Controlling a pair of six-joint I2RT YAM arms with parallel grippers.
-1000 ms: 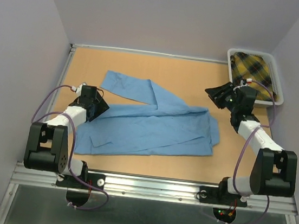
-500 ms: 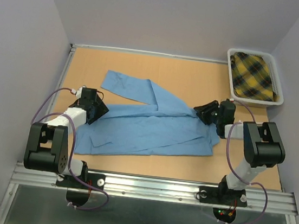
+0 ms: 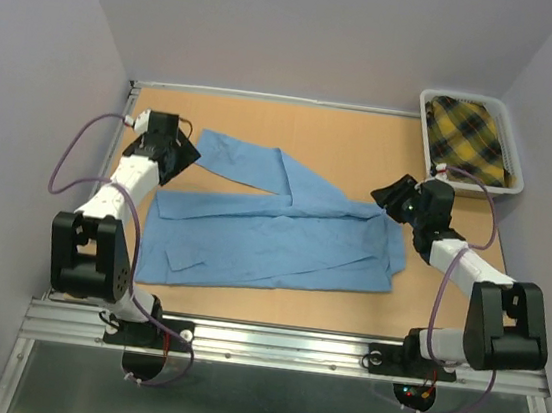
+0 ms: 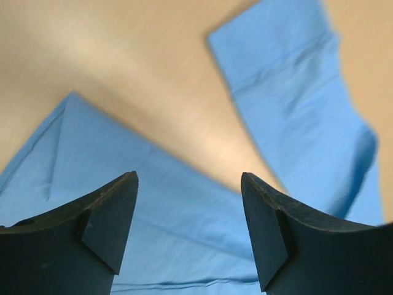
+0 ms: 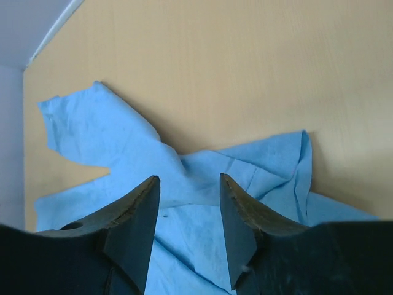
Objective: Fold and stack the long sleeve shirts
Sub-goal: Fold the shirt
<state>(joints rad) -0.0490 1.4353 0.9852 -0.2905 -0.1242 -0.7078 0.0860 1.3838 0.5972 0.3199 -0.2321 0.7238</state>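
Light-blue shirt, one only, lies partly folded at centre of table, sleeve trailing far-left. We judge folding already begun. Two grippers:
- left gripper over sleeve end, jaws wide, empty
- right gripper at shirt's right edge, jaws parted, empty

Next, we reckon: pinch sleeve, fold inward. One plaid cloth in one basket, far right.
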